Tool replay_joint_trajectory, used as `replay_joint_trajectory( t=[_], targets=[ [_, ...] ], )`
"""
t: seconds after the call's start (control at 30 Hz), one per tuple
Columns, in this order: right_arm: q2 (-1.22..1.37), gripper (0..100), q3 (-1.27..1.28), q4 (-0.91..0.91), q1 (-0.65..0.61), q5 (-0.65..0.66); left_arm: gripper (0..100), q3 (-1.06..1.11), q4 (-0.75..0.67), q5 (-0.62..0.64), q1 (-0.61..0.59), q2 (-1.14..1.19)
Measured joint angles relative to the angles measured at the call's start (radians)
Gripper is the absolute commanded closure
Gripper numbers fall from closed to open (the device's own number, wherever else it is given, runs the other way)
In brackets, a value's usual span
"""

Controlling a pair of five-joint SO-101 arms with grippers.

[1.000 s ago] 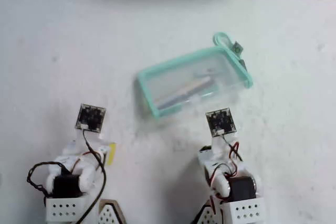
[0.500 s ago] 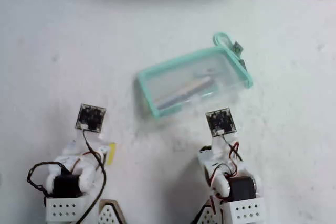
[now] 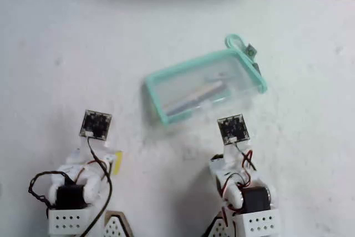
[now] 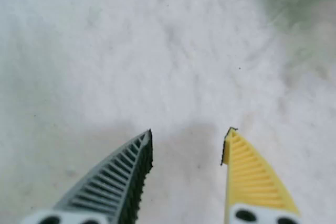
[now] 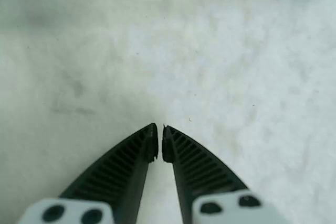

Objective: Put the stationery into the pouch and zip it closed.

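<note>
Mint-edged pouch lies slantwise just ahead of clenched, empty right end effector; released left end effector sits farther off.

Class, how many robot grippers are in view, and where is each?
2. The grey-and-yellow left gripper, open, and the black right gripper, shut, are each over the white table.

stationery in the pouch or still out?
In. Long stationery pieces show through the clear wall of the pouch.
</note>
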Motion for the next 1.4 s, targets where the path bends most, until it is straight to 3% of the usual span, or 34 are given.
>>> replay_joint_trajectory(
  t=[0.67,0.77,1.2,1.4],
  targets=[
    [0.000,97.8,0.000,-0.002,-0.006,0.000,77,0.000,0.000,0.000,0.000,0.000],
    [0.000,97.8,0.000,-0.066,-0.006,0.000,77,0.000,-0.011,0.000,0.000,0.003],
    [0.000,97.7,0.000,-0.460,0.037,0.000,77,0.000,-0.560,0.000,0.043,0.005],
    [0.000,97.7,0.000,-0.485,0.078,0.003,77,0.000,-0.588,0.000,0.114,0.005]
  ],
)
